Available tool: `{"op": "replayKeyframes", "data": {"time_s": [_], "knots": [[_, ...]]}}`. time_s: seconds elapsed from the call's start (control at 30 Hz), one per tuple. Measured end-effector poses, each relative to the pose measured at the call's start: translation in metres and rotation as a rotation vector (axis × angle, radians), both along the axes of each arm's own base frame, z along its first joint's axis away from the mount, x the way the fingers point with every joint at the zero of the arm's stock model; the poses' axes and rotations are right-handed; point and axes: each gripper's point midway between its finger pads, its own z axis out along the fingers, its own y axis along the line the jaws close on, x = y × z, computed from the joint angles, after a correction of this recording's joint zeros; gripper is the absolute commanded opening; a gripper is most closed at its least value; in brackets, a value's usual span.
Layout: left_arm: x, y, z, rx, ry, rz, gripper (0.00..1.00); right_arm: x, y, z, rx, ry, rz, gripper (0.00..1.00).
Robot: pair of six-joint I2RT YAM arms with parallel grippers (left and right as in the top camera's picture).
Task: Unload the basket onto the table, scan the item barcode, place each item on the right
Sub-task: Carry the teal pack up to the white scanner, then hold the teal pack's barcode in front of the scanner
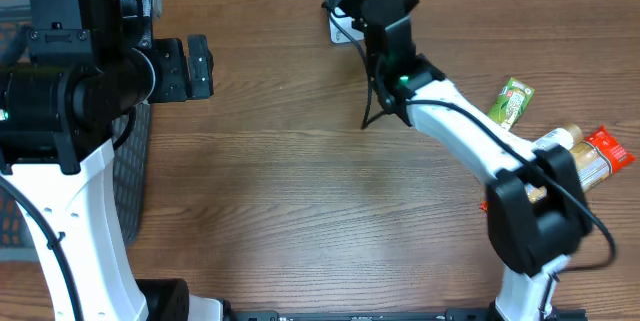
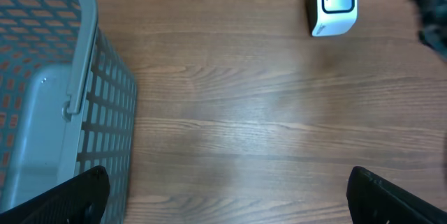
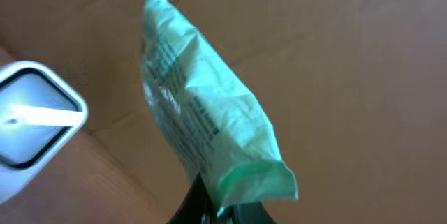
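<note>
Our right gripper [image 3: 218,208] is clamped on the sealed end of a crinkled, pale green plastic pouch [image 3: 202,119], which sticks out from the jaws near the white, rounded-square scanner [image 3: 31,123] with its glossy window. Brown cardboard [image 3: 363,77] lies behind the pouch. Our left gripper [image 2: 230,196] stands wide, holding nothing, above the wood-grain table [image 2: 265,112], beside a grey slatted plastic basket [image 2: 105,112].

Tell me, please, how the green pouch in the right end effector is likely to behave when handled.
The green pouch is probably light and soft: its film looks creased and puffed. Pinched only at one end seam by the right end effector, it does not fold over, so it likely keeps its shape.
</note>
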Motion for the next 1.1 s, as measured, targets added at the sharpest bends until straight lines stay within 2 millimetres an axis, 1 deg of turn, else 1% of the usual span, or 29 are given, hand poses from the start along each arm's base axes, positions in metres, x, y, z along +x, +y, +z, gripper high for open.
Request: {"op": "replayKeyframes", "data": {"time_s": [0.07, 0.13, 0.17, 0.2, 0.23, 0.3, 0.4, 0.47, 0.53, 0.63, 0.7, 0.87, 1.1], "knots": [[0.0, 0.0, 0.0, 0.0, 0.001, 0.0, 1.0, 0.009, 0.003, -0.011, -0.094, -0.03, -0.001, 0.04], [0.0, 0.0, 0.0, 0.0, 0.001, 0.0, 0.99, 0.015, 0.005, -0.031, -0.185, -0.023, -0.006, 0.04], [0.0, 0.0, 0.0, 0.0, 0.001, 0.0, 1.0, 0.019, 0.006, -0.045, -0.237, -0.015, -0.007, 0.04], [0.0, 0.0, 0.0, 0.0, 0.0, 0.0, 1.0, 0.021, 0.006, -0.054, -0.266, -0.013, -0.01, 0.04], [0.0, 0.0, 0.0, 0.0, 0.002, 0.0, 1.0, 0.024, 0.006, -0.057, -0.277, -0.035, -0.017, 0.04], [0.0, 0.0, 0.0, 0.0, 0.001, 0.0, 1.0, 0.029, 0.007, -0.071, -0.316, -0.051, -0.02, 0.04], [0.0, 0.0, 0.0, 0.0, 0.001, 0.0, 1.0, 0.033, 0.005, -0.092, -0.38, -0.03, -0.021, 0.04], [0.0, 0.0, 0.0, 0.0, 0.001, 0.0, 1.0, 0.035, 0.003, -0.102, -0.414, -0.014, -0.021, 0.04], [0.0, 0.0, 0.0, 0.0, 0.001, 0.0, 1.0, 0.036, 0.0, -0.104, -0.426, -0.013, -0.025, 0.04], [0.0, 0.0, 0.0, 0.0, 0.001, 0.0, 1.0, 0.037, -0.001, -0.097, -0.425, -0.038, -0.031, 0.04], [0.0, 0.0, 0.0, 0.0, 0.001, 0.0, 1.0, 0.037, -0.001, -0.097, -0.428, -0.038, -0.031, 0.04], [0.0, 0.0, 0.0, 0.0, 0.001, 0.0, 1.0, 0.037, 0.001, -0.1, -0.44, -0.025, -0.02, 0.04], [0.0, 0.0, 0.0, 0.0, 0.001, 0.0, 1.0, 0.036, 0.001, -0.112, -0.467, 0.019, -0.005, 0.04]]}}
